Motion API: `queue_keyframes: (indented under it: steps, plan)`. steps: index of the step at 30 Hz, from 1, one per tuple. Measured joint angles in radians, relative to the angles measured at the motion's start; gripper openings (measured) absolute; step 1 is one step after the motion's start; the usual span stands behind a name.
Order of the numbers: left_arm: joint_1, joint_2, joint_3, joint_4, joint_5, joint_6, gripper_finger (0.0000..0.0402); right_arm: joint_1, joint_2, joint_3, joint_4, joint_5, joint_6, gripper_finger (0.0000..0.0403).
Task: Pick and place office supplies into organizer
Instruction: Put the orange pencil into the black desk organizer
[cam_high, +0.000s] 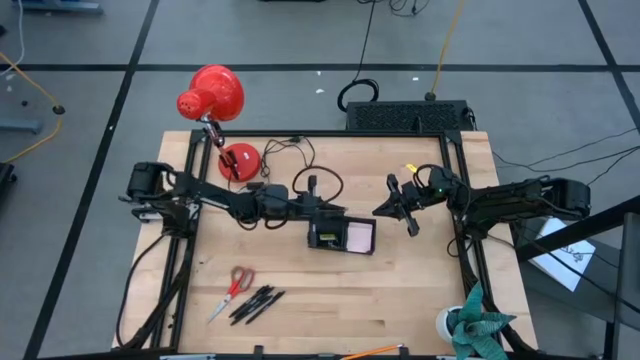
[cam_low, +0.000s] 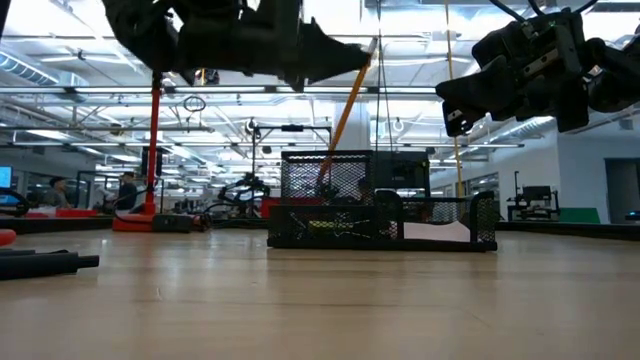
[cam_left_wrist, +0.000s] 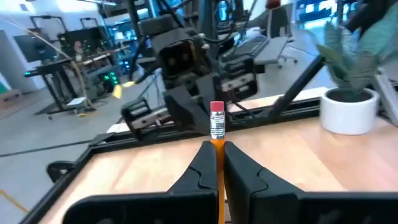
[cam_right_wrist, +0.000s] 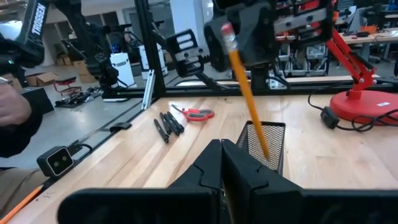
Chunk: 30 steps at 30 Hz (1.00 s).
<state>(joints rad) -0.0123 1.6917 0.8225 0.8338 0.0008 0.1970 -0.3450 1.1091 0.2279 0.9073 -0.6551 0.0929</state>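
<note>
- Organizer (cam_high: 340, 236): black mesh tray at mid-table, a pink sticky-note pad (cam_high: 359, 237) in its right compartment.
- Left gripper (cam_left_wrist: 216, 163): raised over the organizer's left end, fingers pinching an orange pencil (cam_left_wrist: 217, 134), eraser end outward; in the low view the pencil (cam_low: 345, 108) slants down toward the tray, its tip lost behind the mesh.
- Right gripper (cam_high: 400, 207): raised just right of the organizer, fingers pressed together, nothing between them.
- Red-handled scissors (cam_high: 235, 286) and black pens (cam_high: 257, 303): flat near the front-left edge, well apart from the tray.
- Red desk lamp (cam_high: 215, 104): at the back-left corner, its cable looping behind the left arm.
- Potted plant (cam_high: 470, 325): at the front-right corner, partly cut off.
- Bare wood lies in front of the tray.
</note>
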Motion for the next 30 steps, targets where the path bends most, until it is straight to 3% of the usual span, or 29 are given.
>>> queue_keyframes:
  steps: [14,23,30]
  plan:
    - [0.028,0.184,-0.029,0.102,0.014,-0.113,0.0002,0.000,0.000,0.000,-0.002,0.004,0.000,0.0002]
    - [0.030,0.187,-0.029,0.119,0.023,-0.131,0.0004,0.000,0.000,0.000,-0.009,0.004,0.012,0.0002]
    - [0.030,0.186,-0.029,0.138,-0.005,-0.157,0.0077,0.000,0.000,0.000,-0.008,0.003,0.012,0.0002]
